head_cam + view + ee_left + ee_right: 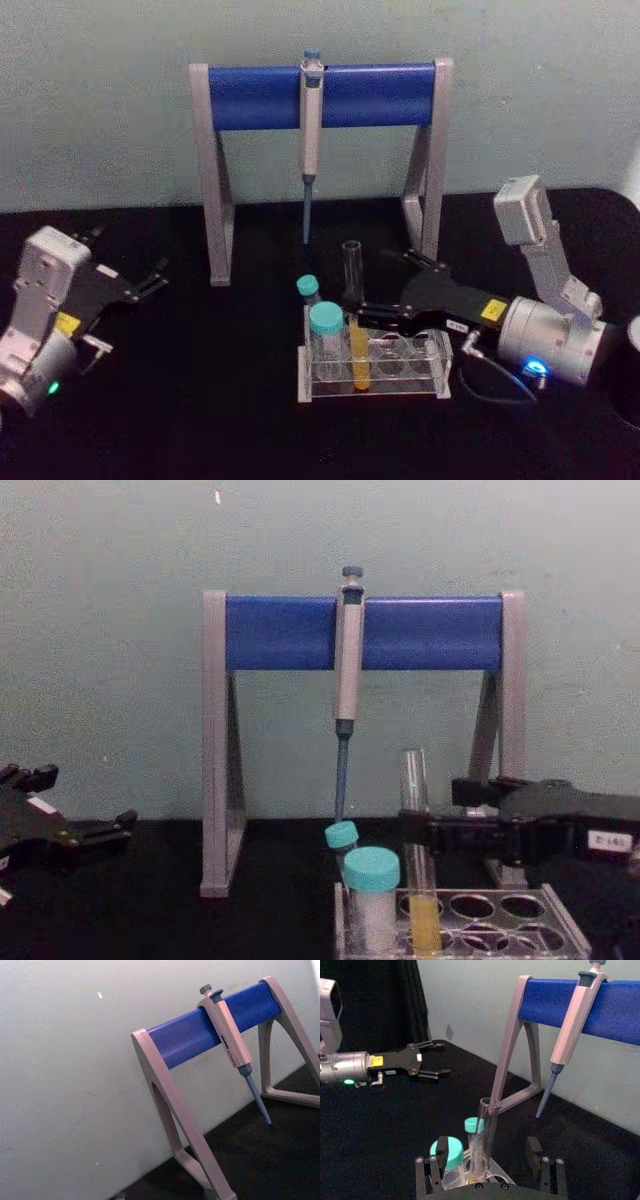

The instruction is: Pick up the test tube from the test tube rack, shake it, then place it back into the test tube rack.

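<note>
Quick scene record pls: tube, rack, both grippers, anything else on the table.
test tube: upright in rack, yellow liquid in its lower part
test tube rack: on black table, also holds two teal-capped tubes
right gripper: open, a finger on either side of the test tube, above the rack
left gripper: open, idle at table's left
pipette: hanging on blue stand behind rack

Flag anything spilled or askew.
Nothing stands out: test tube upright in the test tube rack between the open right claw's fingers, nothing spilled, pipette hanging straight on its stand; left claw idle at left.
</note>
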Controlling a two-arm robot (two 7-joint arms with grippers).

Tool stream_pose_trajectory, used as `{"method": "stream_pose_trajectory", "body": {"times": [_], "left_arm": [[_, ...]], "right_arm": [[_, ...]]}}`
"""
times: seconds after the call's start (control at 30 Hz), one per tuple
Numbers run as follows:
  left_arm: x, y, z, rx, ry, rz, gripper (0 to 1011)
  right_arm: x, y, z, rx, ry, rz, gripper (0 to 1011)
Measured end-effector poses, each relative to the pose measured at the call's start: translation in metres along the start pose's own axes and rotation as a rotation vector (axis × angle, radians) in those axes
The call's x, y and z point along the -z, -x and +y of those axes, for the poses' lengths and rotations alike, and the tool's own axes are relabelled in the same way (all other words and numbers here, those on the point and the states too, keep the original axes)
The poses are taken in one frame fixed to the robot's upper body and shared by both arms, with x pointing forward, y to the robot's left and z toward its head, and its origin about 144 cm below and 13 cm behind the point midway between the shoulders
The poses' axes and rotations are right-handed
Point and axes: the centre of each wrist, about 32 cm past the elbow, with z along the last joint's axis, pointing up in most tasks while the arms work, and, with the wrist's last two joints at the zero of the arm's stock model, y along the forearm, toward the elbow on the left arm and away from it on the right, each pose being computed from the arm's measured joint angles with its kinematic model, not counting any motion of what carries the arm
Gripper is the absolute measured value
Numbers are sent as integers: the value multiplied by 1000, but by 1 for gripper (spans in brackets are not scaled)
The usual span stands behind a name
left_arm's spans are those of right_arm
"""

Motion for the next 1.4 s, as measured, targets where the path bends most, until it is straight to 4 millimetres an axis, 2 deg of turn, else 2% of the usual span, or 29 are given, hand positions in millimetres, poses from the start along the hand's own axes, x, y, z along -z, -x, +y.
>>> {"method": "stream_pose_trajectory", "body": {"times": [0.37,1.1,1.27,1.4], "left_arm": [[0,0,0,0,0,0,1001],[0,0,0,0,0,0,1001],[0,0,0,0,0,0,1001],[0,0,0,0,0,0,1001]], "right_arm": [[0,-2,12,-4,21,-17,1000],[0,-2,14,-6,30,-20,1000],[0,-2,14,-5,29,-19,912],[0,-2,13,-4,29,-19,798]]}}
